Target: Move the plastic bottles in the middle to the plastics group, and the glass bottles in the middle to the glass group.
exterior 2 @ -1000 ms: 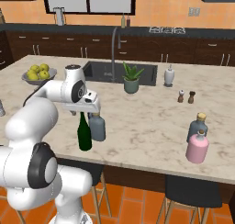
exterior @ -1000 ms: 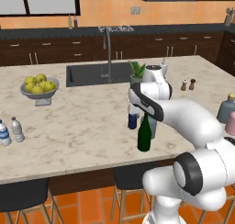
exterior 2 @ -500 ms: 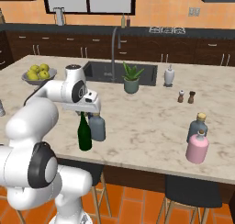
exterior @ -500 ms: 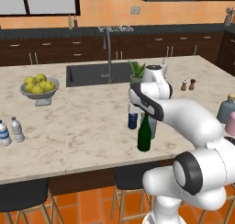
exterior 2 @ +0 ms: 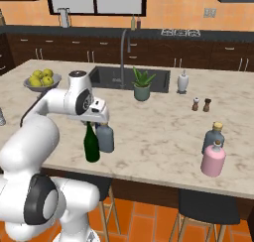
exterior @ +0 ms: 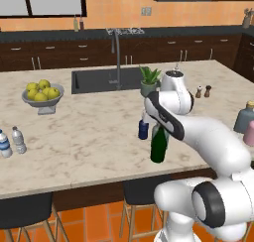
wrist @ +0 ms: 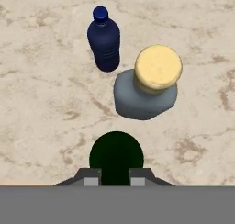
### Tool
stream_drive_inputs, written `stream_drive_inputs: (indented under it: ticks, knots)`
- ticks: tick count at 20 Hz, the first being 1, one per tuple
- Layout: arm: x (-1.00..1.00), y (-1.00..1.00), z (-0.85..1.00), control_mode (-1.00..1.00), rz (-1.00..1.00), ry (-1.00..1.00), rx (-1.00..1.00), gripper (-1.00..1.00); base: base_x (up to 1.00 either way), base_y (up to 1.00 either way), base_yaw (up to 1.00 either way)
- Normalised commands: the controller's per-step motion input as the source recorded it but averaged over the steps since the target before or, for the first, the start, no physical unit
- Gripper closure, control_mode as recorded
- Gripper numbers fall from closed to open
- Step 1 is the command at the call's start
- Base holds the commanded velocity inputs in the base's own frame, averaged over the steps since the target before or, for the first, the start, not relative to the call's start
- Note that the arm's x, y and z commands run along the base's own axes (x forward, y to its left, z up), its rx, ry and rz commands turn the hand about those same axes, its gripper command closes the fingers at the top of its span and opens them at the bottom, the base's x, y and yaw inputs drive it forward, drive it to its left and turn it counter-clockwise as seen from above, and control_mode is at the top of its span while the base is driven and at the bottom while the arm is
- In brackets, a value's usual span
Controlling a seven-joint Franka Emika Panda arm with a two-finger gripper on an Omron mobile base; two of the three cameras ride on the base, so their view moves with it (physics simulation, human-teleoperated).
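The jaws are clamped on the tall, slim dark green glass wine bottle (wrist: 115, 156), beside the squat grey-blue cork-capped bottle (wrist: 148, 87). The grasp looks made; next comes lifting it straight up and carrying it to the pink bottle (exterior 2: 213, 159).

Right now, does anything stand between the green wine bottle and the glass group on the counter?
Nothing visible does. The end effector is shut on the green wine bottle; the grey-blue bottle stands right beside it, and bare counter runs to the glass group.

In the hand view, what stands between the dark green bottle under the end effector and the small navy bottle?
The squat grey-blue bottle with a tan cap stands partly between the tall dark green wine bottle and the small navy-blue plastic bottle, offset to one side.
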Motion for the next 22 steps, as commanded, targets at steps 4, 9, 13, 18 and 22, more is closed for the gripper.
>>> stream_drive_inputs:
  ticks: [4,9,13,18,22]
  knots:
    - [-0.3,-0.22,0.44,-1.0,0.0,-0.08,0.0,1.0,0.0,0.0,0.0]
    - [-0.22,-0.73,0.39,-1.0,0.0,-0.08,0.01,1.0,0.0,0.0,0.0]
    - [-0.2,-0.93,0.24,-1.0,-0.02,-0.08,0.05,1.0,0.0,0.0,0.0]
    - [0.01,-0.98,0.05,-1.0,-0.27,0.0,0.0,1.0,0.0,0.0,0.0]
    - [0.04,-0.94,0.03,-1.0,-0.26,0.0,0.0,1.0,0.0,0.0,0.0]
